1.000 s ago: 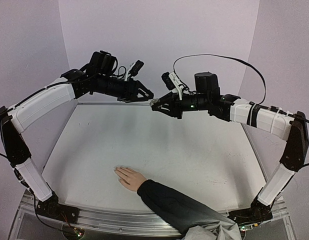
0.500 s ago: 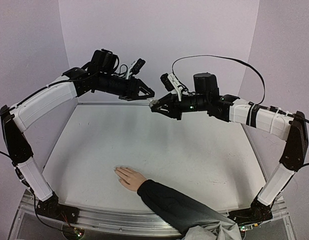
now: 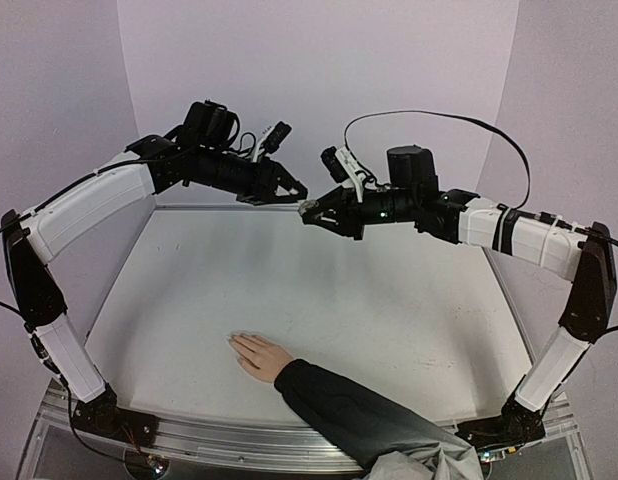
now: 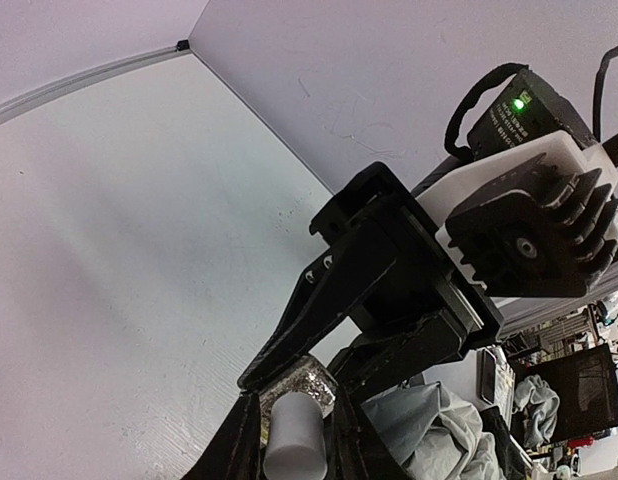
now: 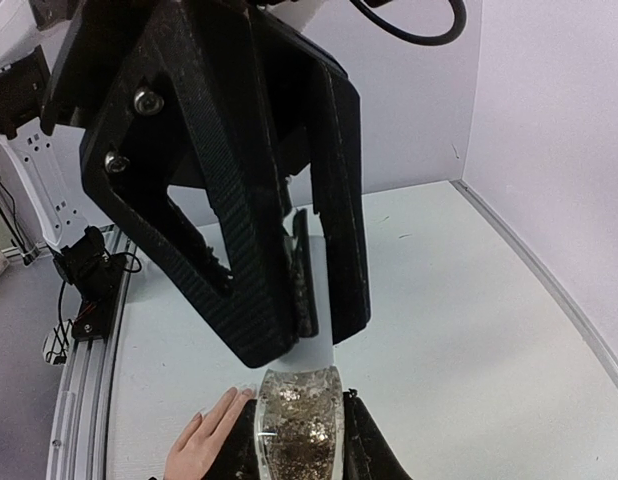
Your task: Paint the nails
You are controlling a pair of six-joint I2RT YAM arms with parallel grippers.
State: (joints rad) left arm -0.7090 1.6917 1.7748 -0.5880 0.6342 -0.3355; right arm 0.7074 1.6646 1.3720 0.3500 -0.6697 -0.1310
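High over the far side of the counter [image 3: 189,300], the left fingers [image 3: 289,188] and right fingers [image 3: 325,213] meet tip to tip, well apart from the hand [image 3: 261,356] lying flat, palm down, by the near edge. The right fingers are clamped on a small clear bottle [image 5: 301,425] of gold glitter, held out toward the left arm. The left fingers stand narrow on either side of its white cap [image 4: 293,440], just beside it or touching; whether they have it pinched I cannot tell. The step in hand looks to be getting the cap off. The nails [image 3: 236,345] lie below both sets of fingers and toward the arms' bases, a little left of centre. The hand's long axis runs from the dark sleeve [image 3: 339,400] at the near right out to the fingertips at the left and slightly away, so the nails face the left arm's side, and that arm looks the nearer to them. Any brush would have to come well down and in along that line. The nails are pale specks, too small to tell whether any carries polish.
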